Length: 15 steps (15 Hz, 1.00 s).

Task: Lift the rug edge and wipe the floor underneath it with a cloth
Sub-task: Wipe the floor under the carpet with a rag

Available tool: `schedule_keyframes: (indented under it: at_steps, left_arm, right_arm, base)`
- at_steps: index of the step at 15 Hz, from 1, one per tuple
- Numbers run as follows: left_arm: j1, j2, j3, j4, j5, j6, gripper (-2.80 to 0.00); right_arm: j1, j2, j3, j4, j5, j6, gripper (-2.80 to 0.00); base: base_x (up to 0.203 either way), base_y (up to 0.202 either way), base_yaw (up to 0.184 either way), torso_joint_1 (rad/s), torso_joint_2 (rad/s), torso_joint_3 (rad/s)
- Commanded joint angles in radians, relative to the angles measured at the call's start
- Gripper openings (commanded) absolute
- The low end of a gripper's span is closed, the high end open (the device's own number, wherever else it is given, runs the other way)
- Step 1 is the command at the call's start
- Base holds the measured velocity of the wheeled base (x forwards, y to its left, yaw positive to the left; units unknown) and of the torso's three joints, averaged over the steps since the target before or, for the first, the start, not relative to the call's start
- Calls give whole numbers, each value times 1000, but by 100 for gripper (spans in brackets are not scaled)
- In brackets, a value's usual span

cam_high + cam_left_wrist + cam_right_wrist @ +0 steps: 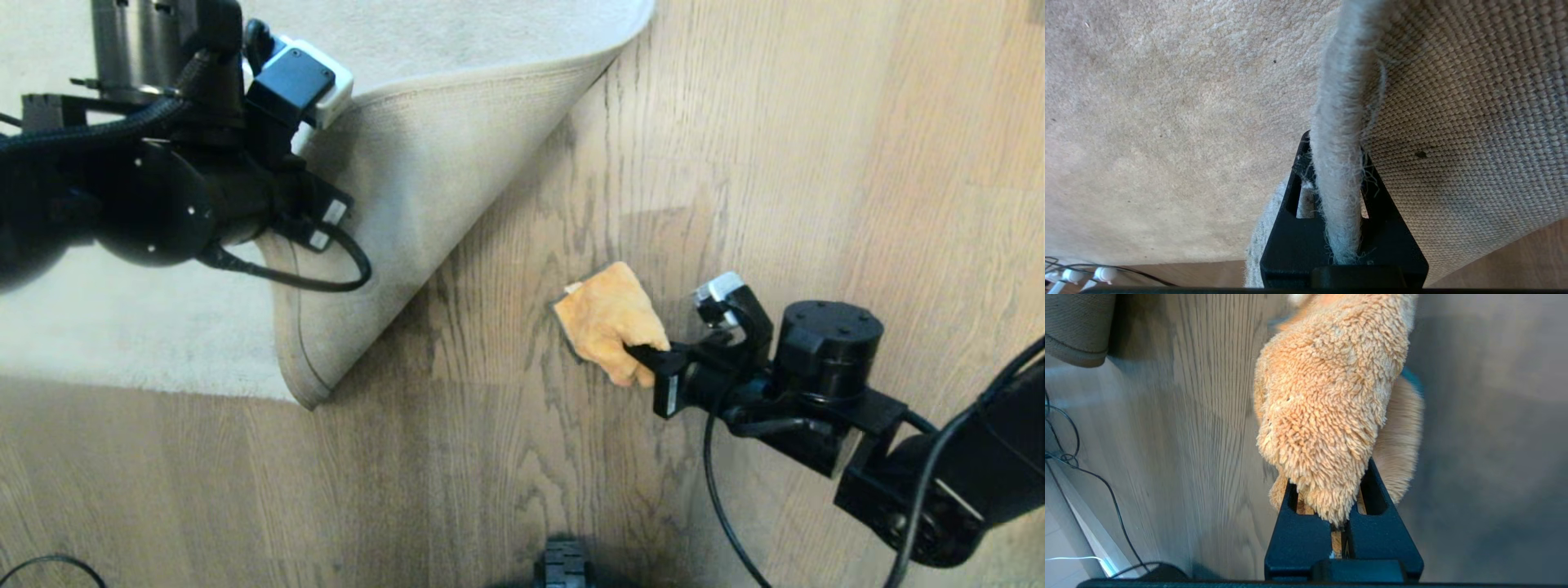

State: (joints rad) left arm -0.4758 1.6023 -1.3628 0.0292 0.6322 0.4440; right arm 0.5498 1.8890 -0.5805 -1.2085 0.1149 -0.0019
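While the left claw (1337, 179) pinches the rug edge (1339, 122) up, the right claw (1343, 522) grips the cloth (1327, 400) low over the floor (522, 457) beside it.

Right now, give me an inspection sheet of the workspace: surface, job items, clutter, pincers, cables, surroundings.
Surface: wood-grain floor, bare where the rug is folded back.
Job's things: rug edge lifted, woven backing showing; orange cloth low over the exposed floor, contact unclear.
Clutter: nothing seen.
Pincers: left pincer shut on the rug edge; right pincer shut on the cloth.
Cables: black cable looping off the left arm; another cable hanging from the right arm; a thin wire on the floor.
Surroundings: dark object at the head view's bottom edge.
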Motion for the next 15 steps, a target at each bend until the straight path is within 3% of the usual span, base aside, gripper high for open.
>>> schedule_keyframes:
  at_steps: [1, 8, 12, 15]
  left_arm:
    - [-10, -4, 1, 0, 4, -4, -280]
    - [-9, -10, 2, 2, 4, -10, -280]
    - [-9, -10, 2, 3, 6, -10, -280]
    - [-9, -4, 3, 5, 8, -10, -280]
  right_arm:
    - [14, -74, 33, -5, 2, -1, -280]
    - [256, 121, -72, -7, 3, 7, -280]
    - [348, 309, -226, -17, 3, 29, -280]
    - [372, 425, -351, -23, 3, 55, -280]
  base:
    - [0, 0, 0, 0, 0, 0]
    - [0, 0, 0, 0, 0, 0]
    - [0, 0, 0, 0, 0, 0]
    - [0, 0, 0, 0, 0, 0]
